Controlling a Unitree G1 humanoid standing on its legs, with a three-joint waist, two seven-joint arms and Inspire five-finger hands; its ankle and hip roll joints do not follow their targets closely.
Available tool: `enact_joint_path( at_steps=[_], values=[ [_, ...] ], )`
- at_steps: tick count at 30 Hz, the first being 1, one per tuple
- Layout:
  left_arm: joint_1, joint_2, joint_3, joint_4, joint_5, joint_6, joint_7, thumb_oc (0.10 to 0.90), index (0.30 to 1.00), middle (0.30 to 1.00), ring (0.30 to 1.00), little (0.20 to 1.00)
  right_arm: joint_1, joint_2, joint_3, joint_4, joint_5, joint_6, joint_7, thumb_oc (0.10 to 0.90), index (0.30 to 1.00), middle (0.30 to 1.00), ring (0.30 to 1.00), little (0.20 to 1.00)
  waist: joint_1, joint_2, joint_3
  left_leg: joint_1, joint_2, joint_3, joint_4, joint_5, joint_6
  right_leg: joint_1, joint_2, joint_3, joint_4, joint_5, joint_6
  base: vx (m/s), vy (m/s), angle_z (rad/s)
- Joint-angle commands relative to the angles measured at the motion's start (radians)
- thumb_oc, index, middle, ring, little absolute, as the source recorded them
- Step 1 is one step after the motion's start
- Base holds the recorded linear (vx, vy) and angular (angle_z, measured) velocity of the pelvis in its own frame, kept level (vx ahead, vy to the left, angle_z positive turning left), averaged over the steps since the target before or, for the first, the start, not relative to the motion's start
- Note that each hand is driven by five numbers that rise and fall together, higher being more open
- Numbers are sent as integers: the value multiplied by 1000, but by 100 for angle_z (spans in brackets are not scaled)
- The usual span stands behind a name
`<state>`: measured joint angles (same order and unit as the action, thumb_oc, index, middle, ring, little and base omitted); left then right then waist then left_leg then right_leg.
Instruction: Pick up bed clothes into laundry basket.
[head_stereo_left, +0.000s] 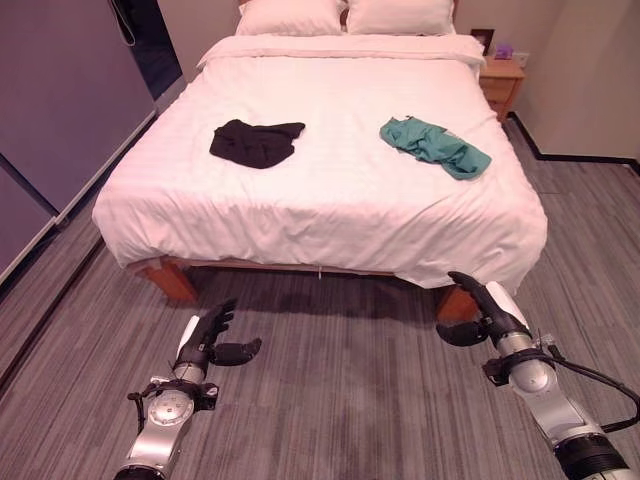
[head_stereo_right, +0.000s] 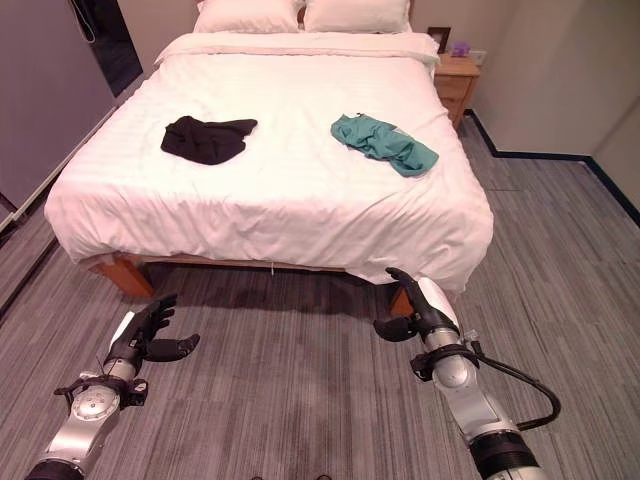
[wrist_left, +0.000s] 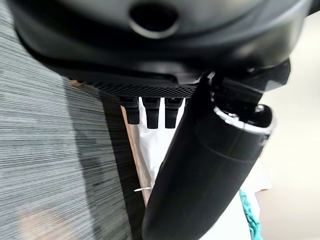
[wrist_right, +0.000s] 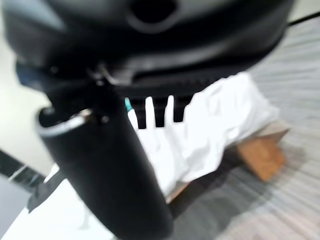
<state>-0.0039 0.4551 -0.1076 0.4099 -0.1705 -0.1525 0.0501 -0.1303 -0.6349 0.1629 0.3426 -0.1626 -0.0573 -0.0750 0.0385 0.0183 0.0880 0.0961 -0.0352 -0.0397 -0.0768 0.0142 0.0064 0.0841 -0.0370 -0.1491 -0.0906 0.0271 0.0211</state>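
Left eye view: crumpled black cotton garment (head_stereo_left: 256, 142) at eleven o'clock, rumpled teal one (head_stereo_left: 436, 146) at one; soft, light; I'd pinch raised folds. My left hand (head_stereo_left: 205, 343) and right hand (head_stereo_left: 485, 310) hang relaxed, empty.

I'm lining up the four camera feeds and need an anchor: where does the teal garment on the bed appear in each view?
Left eye view: the teal garment lies on the bed's right half, toward the bedside table.
Right eye view: the same garment, right of the black garment.
Left wrist view: a teal sliver past the thumb.
Right wrist view: a teal speck between the fingers.
Shared landmark: the white bed cover.
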Motion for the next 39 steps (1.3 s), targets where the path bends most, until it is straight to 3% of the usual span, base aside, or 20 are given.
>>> enact_joint_path(
  at_steps=[1, 6, 9, 11, 12, 13, 14, 15, 16, 18, 22, 23, 25, 26, 27, 29, 31, 34, 37, 39],
  values=[
    [-25, 42, 65, -118, 19, -83, 11, 800, 900, 900, 900, 900, -20, -51, -25, -107, -35, -71, -28, 800, 900, 900, 900, 900, 21, -27, -90, -46, 83, -58, -10, 3, -128, -27, -109, 29, 3, 24, 147, 0, 0, 0],
    [25, 14, 106, -168, 43, -69, 24, 800, 900, 900, 900, 900, 25, -32, -61, -97, -64, -49, -33, 800, 900, 900, 900, 900, 31, -34, -71, -28, 79, -53, -10, -12, -98, -26, -108, 43, 17, 28, 149, -16, 26, -3],
    [23, 31, 125, -164, 49, -65, 33, 800, 900, 900, 900, 900, 35, -14, -91, -104, -76, -40, -51, 800, 900, 900, 900, 900, 31, -29, -34, -15, 65, -44, -10, -20, -66, -128, -126, 62, 227, 22, 179, -67, 86, -11],
    [25, 43, 138, -152, 52, -53, 56, 800, 900, 900, 900, 900, 11, -11, -92, -121, -81, -31, -58, 800, 900, 900, 900, 900, 13, -9, 27, 19, 59, -35, -10, -28, -39, -288, -157, 86, 499, 176, 220, -79, 171, -32],
    [23, 42, 139, -151, 52, -54, 56, 800, 900, 900, 900, 900, 9, -12, -91, -121, -81, -31, -58, 800, 900, 900, 900, 900, 14, -10, 28, 18, 57, -33, -10, -28, -39, -295, -157, 89, 508, 174, 220, 124, 140, -41],
    [20, 47, 153, -147, 56, -47, 62, 800, 900, 900, 900, 900, 2, -17, -105, -146, -76, -28, -64, 800, 900, 900, 900, 900, 7, -5, 30, 34, 58, -40, -10, -46, -39, -342, -157, 37, 512, 133, 190, 379, 21, -33],
    [12, 52, 164, -143, 70, -41, 79, 800, 900, 900, 900, 900, -6, -20, -111, -150, -49, -31, -68, 800, 900, 900, 900, 900, -7, -25, 25, 51, 40, -48, -10, -68, -43, -359, -124, -16, 388, 96, 171, 404, 16, -30],
    [13, 53, 164, -143, 71, -41, 79, 800, 900, 900, 900, 900, -6, -19, -110, -149, -47, -31, -68, 800, 900, 900, 900, 900, -11, -20, 25, 54, 49, -53, -10, -72, -45, -345, -116, -26, 372, 98, 168, 614, -138, -22],
    [-9, 65, 172, -123, 91, -32, 93, 800, 900, 900, 900, 900, -14, -18, -113, -151, -6, -38, -76, 800, 900, 900, 900, 900, -42, -47, 15, 99, 40, -72, -10, -123, -58, -365, -47, -72, 148, 126, 164, 527, -126, -17],
    [-38, 66, 174, -97, 108, -29, 107, 800, 900, 900, 900, 900, -17, -14, -119, -149, 5, -38, -88, 800, 900, 900, 900, 900, -73, -59, 14, 133, 52, -101, -10, -156, -70, -399, 5, -77, 20, 172, 179, 537, -134, -5],
    [-74, 78, 155, -95, 136, -29, 110, 800, 900, 900, 900, 900, 12, -1, -159, -205, 6, -36, -94, 800, 900, 900, 900, 900, -106, -68, -6, 157, 87, -144, -10, -206, -94, -386, 29, -14, 3, 178, 164, 311, -163, 92],
    [-71, 75, 147, -99, 155, -29, 116, 800, 900, 900, 900, 900, 19, -3, -164, -201, 0, -43, -103, 800, 900, 900, 900, 900, -112, -64, -23, 178, 121, -143, -10, -211, -111, -371, 17, -2, 8, 195, 159, 314, -143, 78],
    [-50, 63, 147, -137, 158, -34, 108, 800, 900, 900, 900, 900, 44, -4, -189, -237, -12, -44, -105, 800, 900, 900, 900, 900, -122, -42, -24, 160, 186, -110, 70, -109, -148, -322, 1, -1, 20, 195, 151, 453, -168, 65],
    [-52, 45, 146, -143, 120, -40, 112, 800, 900, 900, 900, 900, 41, -18, -199, -237, -17, -43, -134, 800, 900, 900, 900, 900, -96, -40, 4, -6, 177, -105, 343, 19, -138, -237, -1, 15, 12, 159, 124, 417, -211, 57],
    [-60, 45, 141, -151, 110, -39, 116, 800, 900, 900, 900, 900, 22, -27, -201, -239, -14, -40, -151, 800, 900, 900, 900, 900, -86, -65, 19, -80, 158, -92, 433, 71, -119, -215, -18, 15, 4, 155, 105, 360, -255, 42],
    [-70, 57, 135, -158, 111, -41, 122, 800, 900, 900, 900, 900, -11, -47, -210, -232, -8, -37, -176, 800, 900, 900, 900, 900, -52, -99, 34, -205, 158, -30, 565, 41, -107, -168, -41, 33, 3, 118, 90, 277, -171, -38],
    [-65, 60, 136, -171, 116, -43, 129, 800, 900, 900, 900, 900, -29, -82, -229, -240, -7, -38, -183, 800, 900, 900, 900, 900, -27, -113, 34, -270, 142, 29, 532, 20, -114, -139, -64, 33, 3, 95, 91, 317, 24, -43],
    [-38, 48, 144, -177, 131, -46, 137, 800, 900, 900, 900, 900, -40, -139, -267, -253, -28, -46, -205, 800, 900, 900, 900, 900, -9, -85, 16, -245, 108, 92, 282, -6, -117, -109, -59, 22, 3, 56, 105, 324, 151, -48],
    [-12, 24, 133, -154, 132, -45, 155, 800, 900, 900, 900, 900, -102, -222, -295, -208, -104, -13, -260, 800, 900, 900, 900, 900, 35, -53, 2, -253, 93, 88, 3, 131, -151, -13, -59, 14, 3, -17, 117, 457, 234, -24],
    [10, 23, 135, -148, 128, -48, 172, 800, 900, 900, 900, 900, -175, -252, -290, -166, -135, 9, -307, 800, 900, 900, 900, 900, 66, -59, 1, -284, 100, 54, -1, 146, -170, 28, -75, 29, 3, -41, 129, 427, 330, -48]
  ],
)
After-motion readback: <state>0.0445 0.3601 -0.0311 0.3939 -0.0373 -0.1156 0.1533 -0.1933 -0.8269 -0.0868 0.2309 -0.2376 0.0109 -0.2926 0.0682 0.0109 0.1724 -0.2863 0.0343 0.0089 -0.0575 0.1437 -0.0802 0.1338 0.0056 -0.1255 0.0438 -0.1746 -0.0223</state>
